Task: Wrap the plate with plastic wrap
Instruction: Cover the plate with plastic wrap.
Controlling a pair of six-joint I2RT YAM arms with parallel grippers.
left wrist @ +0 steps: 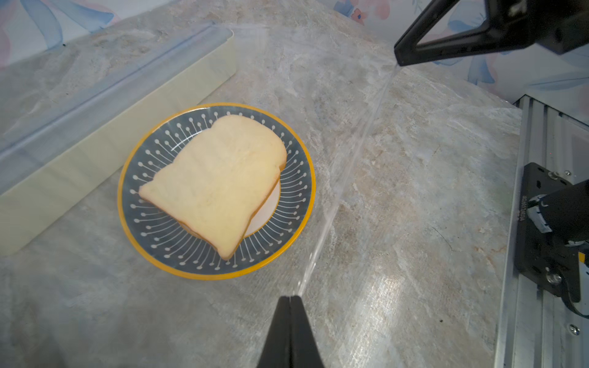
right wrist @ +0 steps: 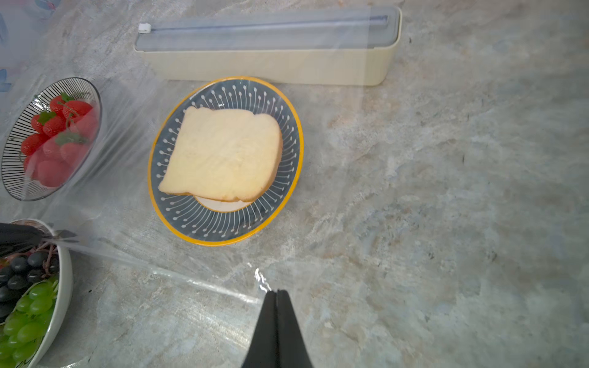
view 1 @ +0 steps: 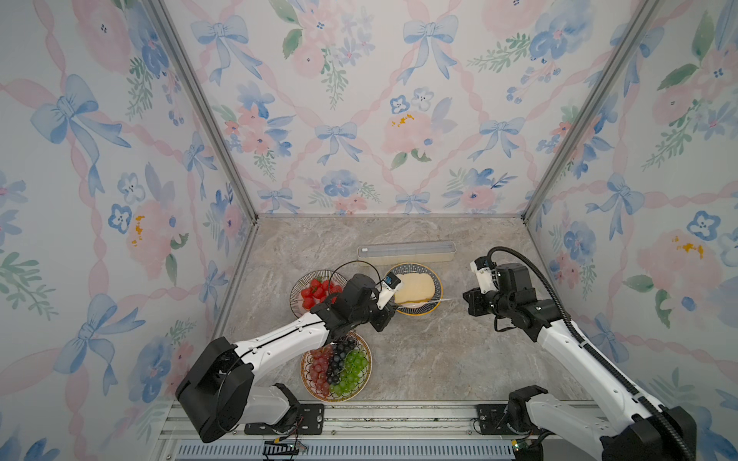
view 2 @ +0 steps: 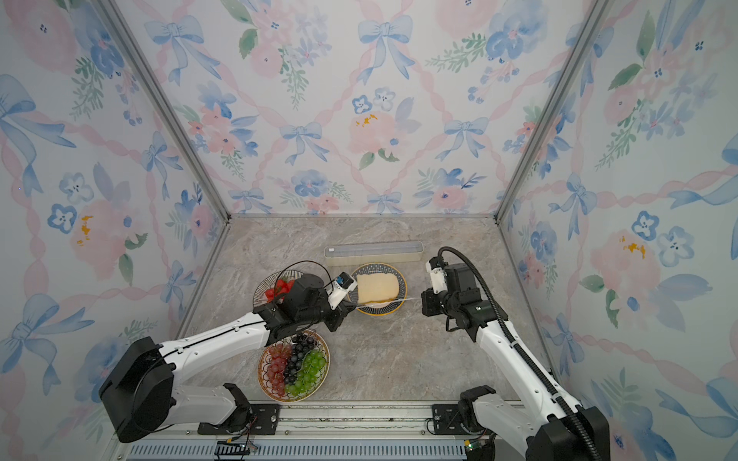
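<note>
Both clamped on plastic wrap (right wrist: 159,270), left end effector (left wrist: 289,298), right end effector (right wrist: 276,291), faint overhead

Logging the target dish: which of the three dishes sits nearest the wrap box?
The yellow-rimmed blue plate holding bread; the strawberry bowl and grape dish lie farther off.

Thin, clear, glossy plastic wrap (right wrist: 191,283) is pinched taut between the left gripper (left wrist: 289,298) and the right gripper (right wrist: 276,291). It spans above the round, yellow-rimmed grey patterned plate (right wrist: 229,223), which lies just ahead of both.

plate: round blue ceramic plate (right wrist: 223,223) beyond left gripper (left wrist: 289,298) and right gripper (right wrist: 276,291) (under clear plastic wrap (right wrist: 191,279))
box: long cream plastic box (right wrist: 271,67) behind plate
</note>
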